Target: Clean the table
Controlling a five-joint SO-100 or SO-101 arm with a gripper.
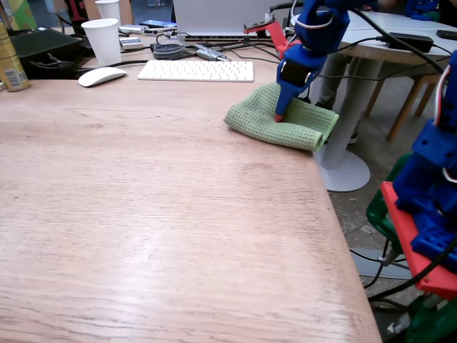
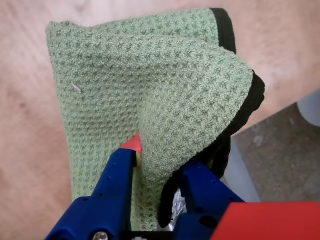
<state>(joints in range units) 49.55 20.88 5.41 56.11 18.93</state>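
A green waffle-weave cloth (image 1: 275,121) lies folded on the light-brown wooden table (image 1: 143,214), close to its right edge in the fixed view. My blue gripper (image 1: 280,114) comes down from above around a raised fold of the cloth. In the wrist view the cloth (image 2: 125,85) fills the middle, and a fold of it runs between my two blue fingers (image 2: 117,180). The gripper (image 2: 157,172) is open around that fold. The cloth's right end hangs slightly past the table edge.
A white keyboard (image 1: 196,70), a white mouse (image 1: 101,76), a paper cup (image 1: 103,41) and cables lie along the far edge. A round white pedestal table (image 1: 371,50) stands right of the table. Another blue and red arm (image 1: 428,207) is at the right.
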